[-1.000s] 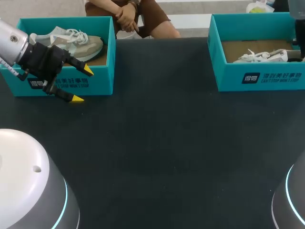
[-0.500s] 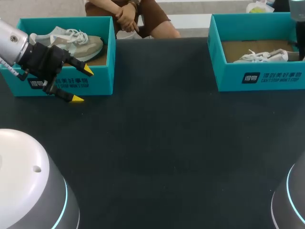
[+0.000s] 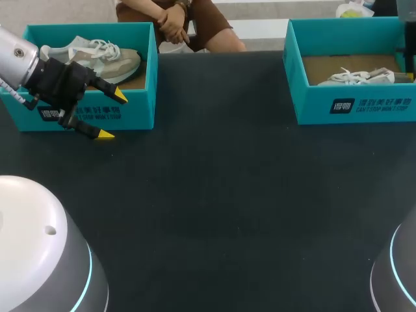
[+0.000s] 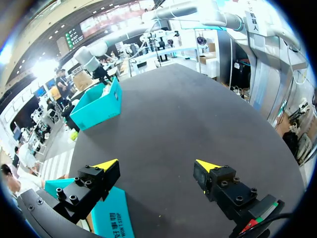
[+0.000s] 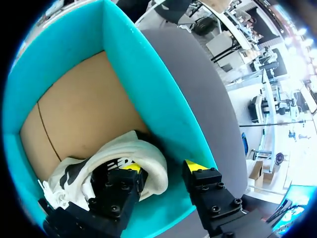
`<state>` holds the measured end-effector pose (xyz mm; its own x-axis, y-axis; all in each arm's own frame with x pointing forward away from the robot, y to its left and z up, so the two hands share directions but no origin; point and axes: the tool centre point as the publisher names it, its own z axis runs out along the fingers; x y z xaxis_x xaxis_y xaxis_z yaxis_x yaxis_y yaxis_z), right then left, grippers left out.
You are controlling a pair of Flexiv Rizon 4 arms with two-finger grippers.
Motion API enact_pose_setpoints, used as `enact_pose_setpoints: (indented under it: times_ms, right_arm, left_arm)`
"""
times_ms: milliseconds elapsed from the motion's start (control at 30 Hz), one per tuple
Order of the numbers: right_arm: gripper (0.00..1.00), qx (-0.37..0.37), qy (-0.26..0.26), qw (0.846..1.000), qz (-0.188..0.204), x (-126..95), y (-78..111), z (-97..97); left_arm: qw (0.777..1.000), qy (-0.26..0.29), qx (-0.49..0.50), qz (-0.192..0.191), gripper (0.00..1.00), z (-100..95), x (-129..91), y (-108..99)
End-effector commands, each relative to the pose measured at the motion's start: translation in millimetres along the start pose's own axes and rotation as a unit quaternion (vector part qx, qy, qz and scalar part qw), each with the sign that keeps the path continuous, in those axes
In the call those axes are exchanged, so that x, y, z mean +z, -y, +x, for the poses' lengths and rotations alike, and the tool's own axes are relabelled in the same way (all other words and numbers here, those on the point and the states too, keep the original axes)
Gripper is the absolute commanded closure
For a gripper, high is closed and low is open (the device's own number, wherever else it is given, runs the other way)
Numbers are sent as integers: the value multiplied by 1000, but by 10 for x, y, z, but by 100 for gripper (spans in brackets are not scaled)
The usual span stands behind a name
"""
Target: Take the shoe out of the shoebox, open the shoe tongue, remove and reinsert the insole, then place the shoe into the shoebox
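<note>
A white shoe lies on its side in the teal shoebox at the far right. In the right wrist view my right gripper hangs inside that shoebox, over the heel end of the white shoe. Its fingers are apart: one sits over the shoe, while the other stands clear of it beside the box wall. A second teal shoebox at the far left holds a grey-and-white shoe. My left gripper is open and empty in front of that box, and in its own view the left gripper faces across the bare table.
The black table spreads between the two boxes. Only a sliver of my right arm shows at the right edge. Both arm bases fill the near corners. The right shoebox stands far to the right of the left gripper.
My right gripper's fingers have spread apart and let go of the white shoe, which has settled flatter in the right box. The left arm has not moved.
</note>
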<state>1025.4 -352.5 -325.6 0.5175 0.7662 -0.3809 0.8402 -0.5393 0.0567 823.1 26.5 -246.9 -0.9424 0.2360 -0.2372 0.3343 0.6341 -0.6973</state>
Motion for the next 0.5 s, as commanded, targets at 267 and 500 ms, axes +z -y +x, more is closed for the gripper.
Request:
enact_pose_setpoints:
  times_ms: [267, 500]
  right_arm:
    - [47, -9, -86, 994, -60, -565, 183, -157]
    - [51, -93, -126, 983, -98, -807, 453, -25]
  left_arm:
    - [1000, 0, 0, -1, 0, 6, -1, 1]
    - [1000, 0, 0, -1, 0, 6, -1, 1]
